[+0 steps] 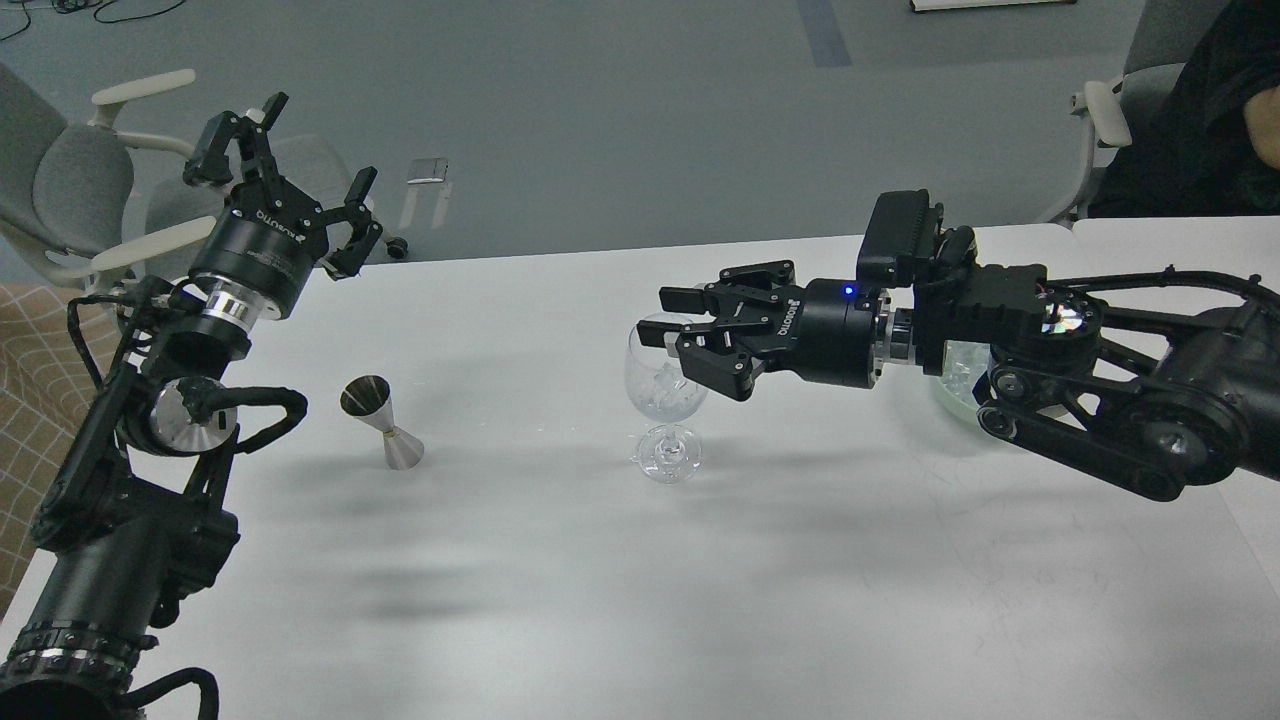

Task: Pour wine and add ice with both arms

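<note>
Right gripper (668, 322) open above wine glass (664, 390) holding ice (662, 378).

Pretty sure I'm parked in an office or lab space, not anyone's home. I'm at a plain white rectangular table (620, 600) on a grey-blue floor (620, 120), with grey padded office chairs with cream armrests (70, 180) on wheels nearby, and loose black cables (90, 12) trailing in the far corner.
</note>
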